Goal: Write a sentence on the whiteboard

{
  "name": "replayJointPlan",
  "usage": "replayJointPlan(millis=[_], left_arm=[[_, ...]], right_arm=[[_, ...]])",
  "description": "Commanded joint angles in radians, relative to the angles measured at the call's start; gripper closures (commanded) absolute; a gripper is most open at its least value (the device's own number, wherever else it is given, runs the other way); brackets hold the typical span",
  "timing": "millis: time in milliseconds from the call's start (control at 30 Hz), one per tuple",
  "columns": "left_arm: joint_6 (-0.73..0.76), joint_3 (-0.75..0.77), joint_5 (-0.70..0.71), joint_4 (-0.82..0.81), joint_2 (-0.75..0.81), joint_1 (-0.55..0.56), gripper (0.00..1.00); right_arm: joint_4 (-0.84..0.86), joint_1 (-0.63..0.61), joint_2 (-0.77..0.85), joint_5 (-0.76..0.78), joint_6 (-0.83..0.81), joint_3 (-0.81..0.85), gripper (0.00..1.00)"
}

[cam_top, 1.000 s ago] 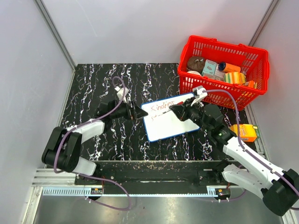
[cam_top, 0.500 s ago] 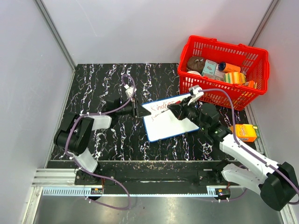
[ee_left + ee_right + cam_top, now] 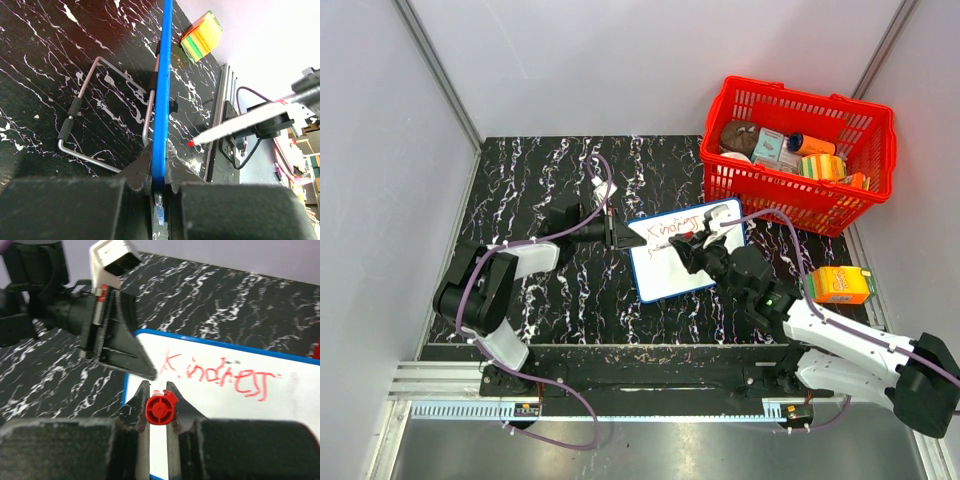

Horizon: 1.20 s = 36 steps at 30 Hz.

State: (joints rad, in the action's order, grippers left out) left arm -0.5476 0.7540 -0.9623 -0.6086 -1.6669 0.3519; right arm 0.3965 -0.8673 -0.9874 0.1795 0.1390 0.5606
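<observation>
The whiteboard (image 3: 672, 275) is white with a thin blue frame, and the sentence (image 3: 672, 228) is red (the marker (image 3: 161, 409) end too). The desk (image 3: 540, 180) is black with white veins; the basket (image 3: 800, 205) is red.

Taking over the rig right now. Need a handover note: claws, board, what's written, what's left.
Left claw: shut on the whiteboard, pinching its blue frame at the left edge.
Right claw: shut on the red marker, tip near the board's left side, apparently just off the surface in the left wrist view.
Done: the sentence has one red word, roughly "Kindness", on the top line.
Left: the remaining words, probably on the lines below.
</observation>
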Motion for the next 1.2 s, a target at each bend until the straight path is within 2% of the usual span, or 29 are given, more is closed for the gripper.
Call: replayJointPlan(millis=[0, 167, 400, 1167], left_arm=[[0.179, 0.024, 0.123, 0.102, 0.027, -0.01, 1.0], [0.201, 0.038, 0.135, 0.142, 0.013, -0.01, 1.0], [0.215, 0.044, 0.14, 0.155, 0.001, -0.01, 1.0], [0.225, 0.051, 0.14, 0.175, -0.008, -0.01, 1.0]], right_arm=[[0.142, -0.006, 0.044, 0.193, -0.041, -0.04, 1.0], [0.173, -0.006, 0.041, 0.215, -0.049, -0.06, 1.0], [0.203, -0.006, 0.021, 0.144, -0.038, -0.056, 1.0], [0.189, -0.007, -0.063, 0.118, 0.008, -0.064, 1.0]])
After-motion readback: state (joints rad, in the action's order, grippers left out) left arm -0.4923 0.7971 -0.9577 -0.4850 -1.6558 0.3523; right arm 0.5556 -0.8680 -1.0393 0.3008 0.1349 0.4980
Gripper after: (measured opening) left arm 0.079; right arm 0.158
